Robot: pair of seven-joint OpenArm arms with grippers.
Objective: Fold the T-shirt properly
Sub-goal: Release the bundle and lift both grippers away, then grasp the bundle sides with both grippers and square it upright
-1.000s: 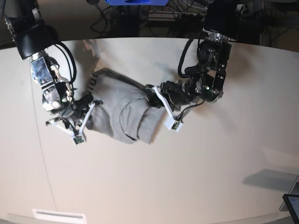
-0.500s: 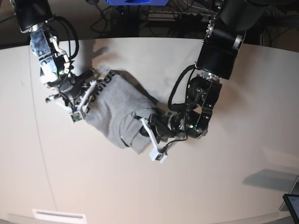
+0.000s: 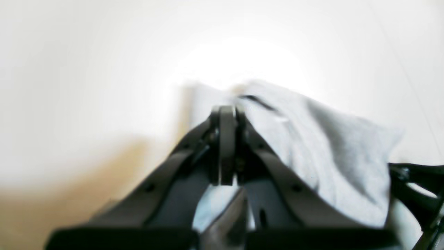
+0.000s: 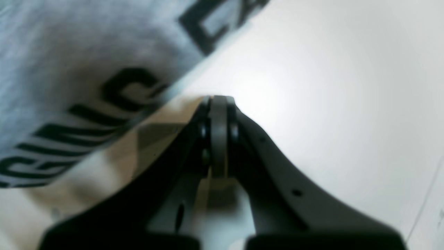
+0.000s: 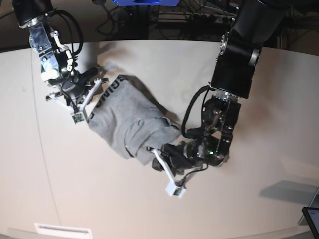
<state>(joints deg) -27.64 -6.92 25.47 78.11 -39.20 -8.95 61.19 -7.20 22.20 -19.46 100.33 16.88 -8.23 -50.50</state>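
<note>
The T-shirt (image 5: 127,114) lies as a folded grey bundle on the white table (image 5: 249,209), slanting from upper left to lower right. Black lettering (image 5: 107,94) shows along its upper left edge. My right gripper (image 5: 102,82) is shut and holds nothing. In the right wrist view its tips (image 4: 218,100) hover over bare table just beside the lettered edge (image 4: 128,86). My left gripper (image 5: 151,149) is shut at the bundle's lower right corner. In the left wrist view its tips (image 3: 227,111) hover above the grey cloth (image 3: 329,152), with no cloth seen pinched between them.
A dark tablet corner (image 5: 311,219) pokes in at the bottom right, with a grey shadow patch (image 5: 291,191) above it. A white strip (image 5: 62,230) lies at the front left edge. Cables and a blue object (image 5: 144,2) stand behind the table's far edge.
My right gripper slid up the shirt's left side to the lettered end. My left gripper slid down the right side to the lower corner. The bundle stayed roughly in place.
</note>
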